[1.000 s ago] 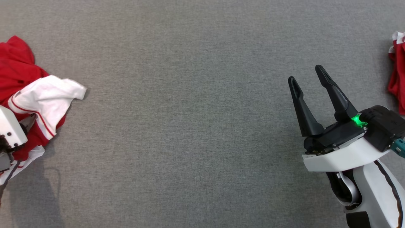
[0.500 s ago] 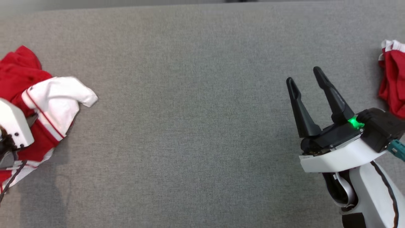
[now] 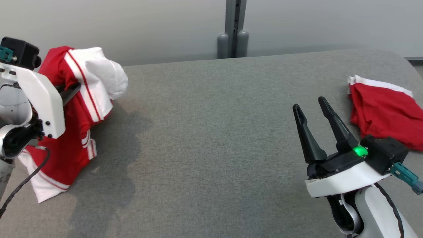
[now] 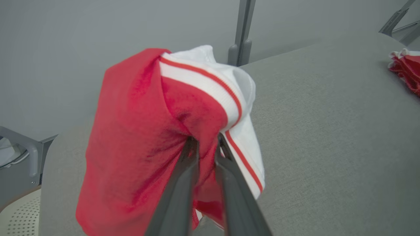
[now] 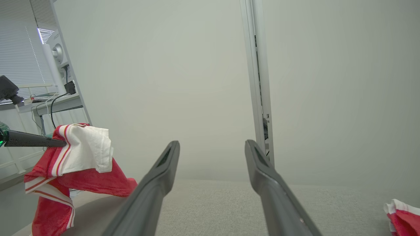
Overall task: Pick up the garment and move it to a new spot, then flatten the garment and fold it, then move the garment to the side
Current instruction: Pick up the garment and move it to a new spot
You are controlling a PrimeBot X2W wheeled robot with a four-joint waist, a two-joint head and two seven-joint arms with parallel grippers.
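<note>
Our left claw point(image 4: 206, 142) pinches a bunch of the soft, floppy, light garment point(image 4: 131, 131), which hangs at the surface's point(image 3: 214, 132) left edge, and our wide, empty right claw point(image 3: 308, 102) could grab its striped hem point(image 3: 46, 190).

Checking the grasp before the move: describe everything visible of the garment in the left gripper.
The garment is soft red cloth with white panels and white bands carrying thin red stripes. Crumpled, it hangs bunched from the left gripper, whose jaws pinch a red fold near its top; a white part bulges above. It is over the left end of the grey table, and its lower white hem seems to touch the tabletop.
</note>
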